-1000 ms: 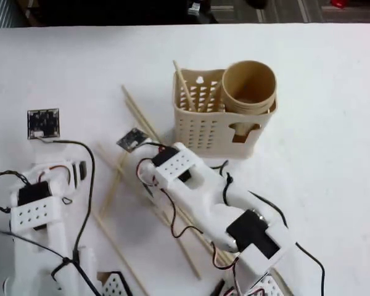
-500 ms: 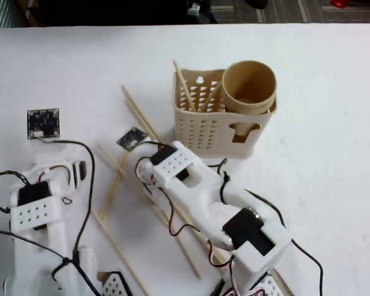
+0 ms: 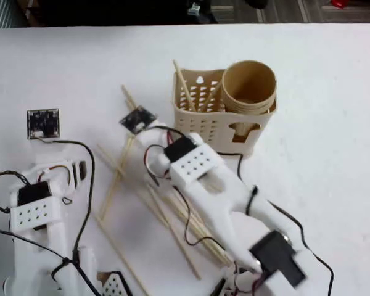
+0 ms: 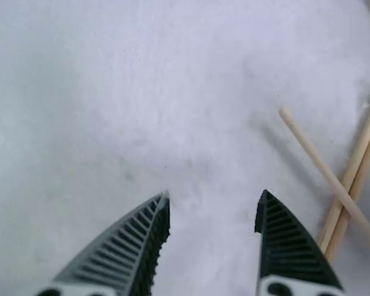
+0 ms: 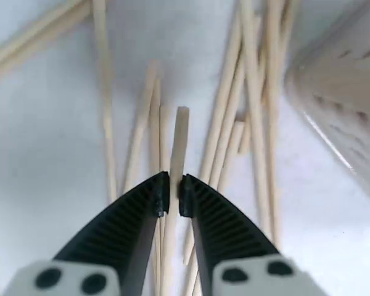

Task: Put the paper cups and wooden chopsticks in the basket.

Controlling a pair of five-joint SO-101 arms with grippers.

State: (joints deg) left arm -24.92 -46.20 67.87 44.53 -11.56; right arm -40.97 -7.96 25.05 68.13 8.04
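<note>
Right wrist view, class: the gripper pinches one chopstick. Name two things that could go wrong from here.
1. The right gripper pinches the chopstick near its visible end, so it may swing or slip when lifted.
2. Loose chopsticks lie close beside it and may be dragged along or scattered.
</note>
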